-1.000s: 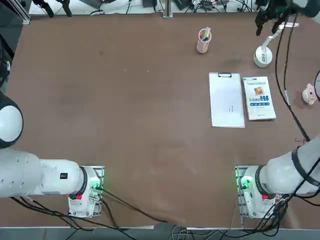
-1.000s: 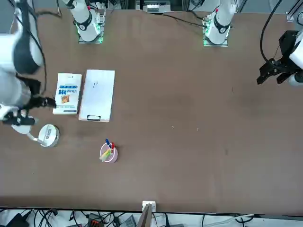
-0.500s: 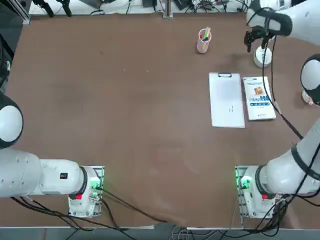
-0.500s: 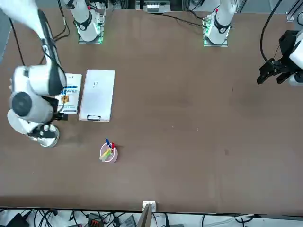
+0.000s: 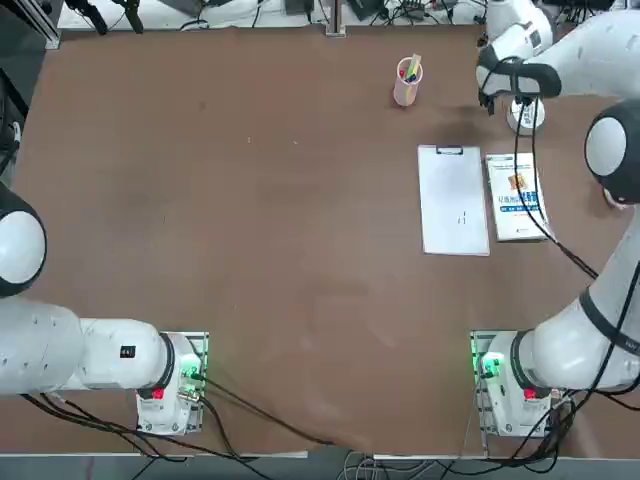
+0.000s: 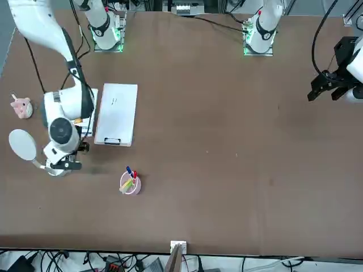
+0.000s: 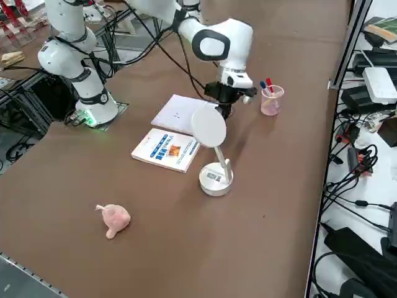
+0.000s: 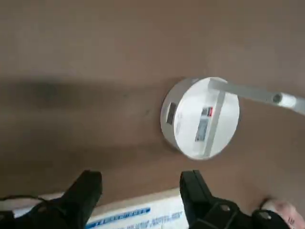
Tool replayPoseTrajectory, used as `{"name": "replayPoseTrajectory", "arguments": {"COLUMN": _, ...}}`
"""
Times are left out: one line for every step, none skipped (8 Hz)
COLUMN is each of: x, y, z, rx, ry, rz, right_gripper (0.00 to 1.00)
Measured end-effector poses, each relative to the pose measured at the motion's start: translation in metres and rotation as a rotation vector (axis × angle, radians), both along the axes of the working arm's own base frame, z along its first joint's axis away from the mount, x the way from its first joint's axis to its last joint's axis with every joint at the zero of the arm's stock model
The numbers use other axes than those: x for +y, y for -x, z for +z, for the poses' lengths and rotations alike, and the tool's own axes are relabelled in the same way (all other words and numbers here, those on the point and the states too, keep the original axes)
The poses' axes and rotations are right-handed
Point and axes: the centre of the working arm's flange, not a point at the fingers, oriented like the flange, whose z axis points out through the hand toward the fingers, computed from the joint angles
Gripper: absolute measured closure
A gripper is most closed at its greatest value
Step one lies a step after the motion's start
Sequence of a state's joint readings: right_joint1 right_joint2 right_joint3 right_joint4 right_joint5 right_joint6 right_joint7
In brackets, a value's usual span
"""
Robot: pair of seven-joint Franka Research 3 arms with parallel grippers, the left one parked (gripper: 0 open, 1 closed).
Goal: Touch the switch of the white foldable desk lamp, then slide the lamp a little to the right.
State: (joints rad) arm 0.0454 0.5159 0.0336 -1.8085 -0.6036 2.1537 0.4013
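Nearby, right hand (image 8: 141, 183) open, apart from white lamp (image 8: 202, 117)

The white foldable desk lamp (image 7: 214, 179) stands upright on its round disc base, a label on top. Its thin jointed arm rises to a flat, round-looking head. It sits near the tabletop's (image 5: 290, 250) far edge, toward the far right corner.

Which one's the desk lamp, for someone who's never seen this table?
On the brown table, find the white book. Beside it stands the lamp: round base, thin arm, flat oval head. Unlike its neighbours, it's upright.
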Motion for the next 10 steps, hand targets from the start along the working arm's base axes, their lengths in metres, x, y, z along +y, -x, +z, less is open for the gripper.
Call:
{"name": "replayPoseTrajectory", "arguments": {"x": -0.006, "y": 0.005, "z": -0.016, "rx": -0.026, "ry": 0.023, "rz": 0.022, "right_gripper": 0.00}}
{"name": "replayPoseTrajectory", "arguments": {"x": -0.012, "y": 0.009, "z": -0.029, "rx": -0.041, "ry": 0.043, "rz": 0.038, "right_gripper": 0.00}}
{"name": "replayPoseTrajectory", "arguments": {"x": -0.017, "y": 0.010, "z": -0.039, "rx": -0.052, "ry": 0.046, "rz": 0.049, "right_gripper": 0.00}}
{"name": "replayPoseTrajectory", "arguments": {"x": -0.022, "y": 0.009, "z": -0.045, "rx": -0.062, "ry": 0.037, "rz": 0.053, "right_gripper": 0.00}}
{"name": "replayPoseTrajectory", "arguments": {"x": -0.029, "y": 0.008, "z": -0.050, "rx": -0.070, "ry": 0.031, "rz": 0.056, "right_gripper": 0.00}}
{"name": "replayPoseTrajectory", "arguments": {"x": -0.035, "y": 0.008, "z": -0.054, "rx": -0.074, "ry": 0.027, "rz": 0.058, "right_gripper": 0.00}}
{"name": "replayPoseTrajectory", "arguments": {"x": -0.037, "y": 0.008, "z": -0.057, "rx": -0.074, "ry": 0.025, "rz": 0.058, "right_gripper": 0.00}}
{"name": "replayPoseTrajectory", "arguments": {"x": -0.037, "y": 0.007, "z": -0.058, "rx": -0.080, "ry": 0.018, "rz": 0.061, "right_gripper": 0.00}}
{"name": "replayPoseTrajectory", "arguments": {"x": -0.038, "y": 0.006, "z": -0.060, "rx": -0.089, "ry": 0.012, "rz": 0.068, "right_gripper": 0.00}}
{"name": "replayPoseTrajectory", "arguments": {"x": -0.039, "y": 0.006, "z": -0.062, "rx": -0.093, "ry": 0.011, "rz": 0.077, "right_gripper": 0.00}}
